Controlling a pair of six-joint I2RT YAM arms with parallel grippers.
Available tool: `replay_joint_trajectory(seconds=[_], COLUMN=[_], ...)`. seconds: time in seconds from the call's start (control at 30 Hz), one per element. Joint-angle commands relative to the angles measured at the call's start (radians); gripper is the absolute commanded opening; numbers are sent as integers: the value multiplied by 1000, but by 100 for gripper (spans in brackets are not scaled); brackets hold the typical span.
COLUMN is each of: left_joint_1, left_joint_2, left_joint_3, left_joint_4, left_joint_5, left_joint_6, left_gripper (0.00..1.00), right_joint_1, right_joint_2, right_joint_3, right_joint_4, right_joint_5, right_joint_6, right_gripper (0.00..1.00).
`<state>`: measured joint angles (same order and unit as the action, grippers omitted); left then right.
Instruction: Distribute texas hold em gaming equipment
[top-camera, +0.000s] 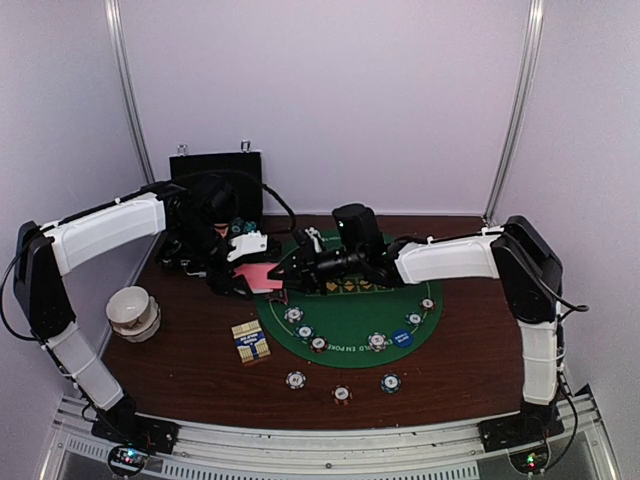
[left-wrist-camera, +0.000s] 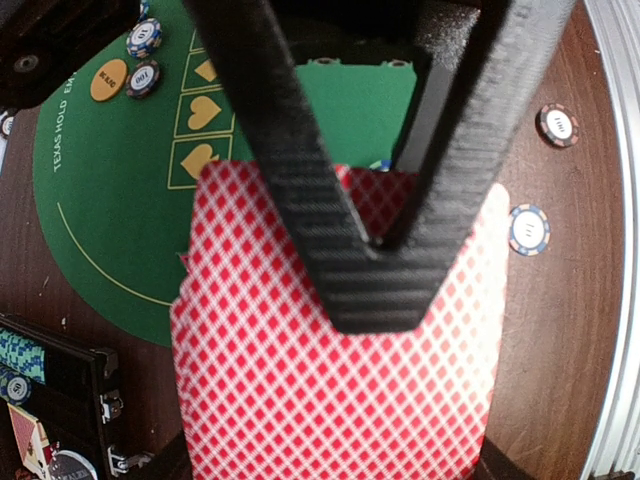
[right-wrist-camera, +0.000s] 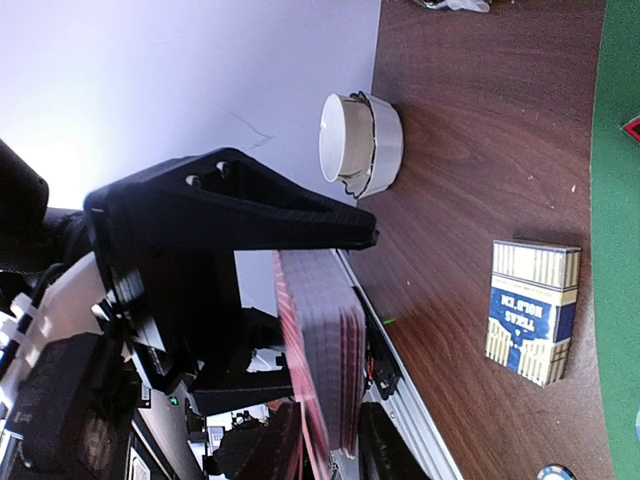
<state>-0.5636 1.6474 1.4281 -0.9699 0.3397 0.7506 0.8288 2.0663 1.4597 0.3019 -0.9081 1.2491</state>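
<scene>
My left gripper (top-camera: 238, 280) (left-wrist-camera: 375, 285) is shut on a deck of pink-backed cards (top-camera: 263, 277) (left-wrist-camera: 330, 380) and holds it above the green mat's left edge. My right gripper (top-camera: 297, 265) (right-wrist-camera: 332, 310) is nearly shut, its fingers on either side of the deck's free end (right-wrist-camera: 325, 340), which I see edge-on. Several striped chips lie on the mat (top-camera: 293, 314) (top-camera: 377, 341). Three more lie on the wood in front (top-camera: 342, 394). A blue button (top-camera: 401, 338) and an orange button (left-wrist-camera: 108, 80) sit on the mat. A red-edged marker (right-wrist-camera: 632, 125) shows at the mat's edge.
The green mat (top-camera: 350, 315) lies mid-table. A blue and cream card box (top-camera: 250, 342) (right-wrist-camera: 532, 310) lies left of it. A white bowl (top-camera: 133, 310) (right-wrist-camera: 360, 145) stands at the left edge. The black chip case (top-camera: 215, 190) stands open at the back left.
</scene>
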Motion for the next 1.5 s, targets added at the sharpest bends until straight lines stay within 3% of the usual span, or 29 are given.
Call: replay_joint_trajectory(seconds=[0.0,0.2,0.53,0.67,0.9,1.13,1.47], left_joint_1=[1,1,1,2,21,36,37], left_joint_2=[-31,-30,-39,-43,-52,-75,-89], left_joint_3=[-13,-13,-17,-24,-29,-48,-44], left_joint_4=[29,30,29,30,29,21,16], left_joint_5=[-10,-16,-25,-36,-41,-43,-25], left_joint_6=[1,3,-2,-10,-24,-24,-29], left_gripper=[2,1,0,0,0,0,0], right_joint_1=[-6,-12,-46,-80,-163,-206,-161], right_joint_2=[-50,-68,-109,-136,-149,-51,212], right_joint_3=[-29,-59,-82,-95,-105,-27,238], right_joint_4=[58,50,6,-45,-106,-166,-286], right_joint_5=[-16,-19,-30,-34,-50,-44,19], right_joint_6=[22,13,-21,-60,-114,-167,-213], right_gripper=[19,9,5,0,0,0,0])
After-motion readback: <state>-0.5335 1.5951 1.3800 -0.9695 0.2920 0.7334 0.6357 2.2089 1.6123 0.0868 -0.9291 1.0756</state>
